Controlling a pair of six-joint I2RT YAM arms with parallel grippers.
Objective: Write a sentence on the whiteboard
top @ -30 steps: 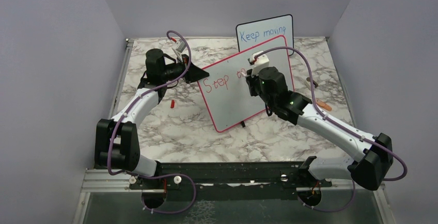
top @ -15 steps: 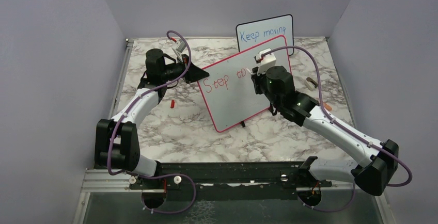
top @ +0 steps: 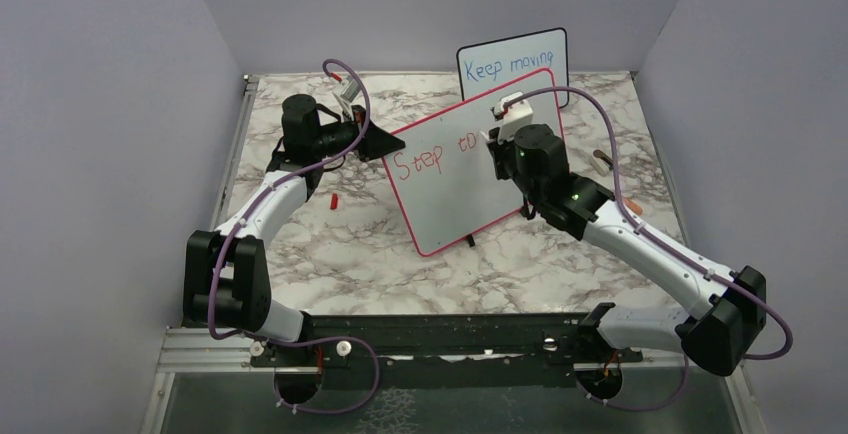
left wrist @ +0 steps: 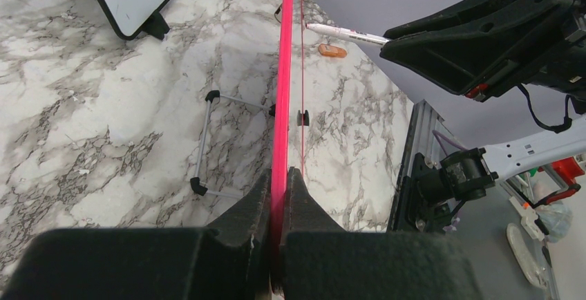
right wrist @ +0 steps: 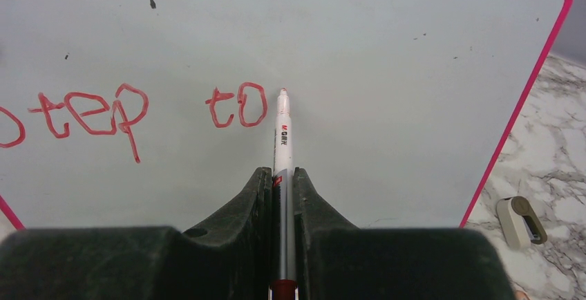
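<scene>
The whiteboard (top: 455,199) with its red-pink frame stands tilted at mid table. Red marker words "Step to" (top: 432,157) run along its upper part, the start of the sentence (right wrist: 236,105). My left gripper (top: 384,143) is shut on the board's left edge; in the left wrist view the pink frame (left wrist: 284,72) runs straight out from between its jaws (left wrist: 279,175). My right gripper (right wrist: 282,173) is shut on a white marker (right wrist: 282,134). The marker's tip is at the board face (right wrist: 401,72), just right of the "o". The marker (left wrist: 345,34) also shows from the side.
A smaller black-framed board (top: 512,62) with blue "Keep moving" stands behind the whiteboard. A small red cap (top: 333,200) lies on the marble left of it. A beige clip-like object (right wrist: 521,220) and an orange piece (top: 625,202) lie to the right. The wire stand (left wrist: 202,141) props the board from behind.
My right gripper moved right along the board with the marker, and "to" now shows in full after "Step". The left arm and board have not moved.
</scene>
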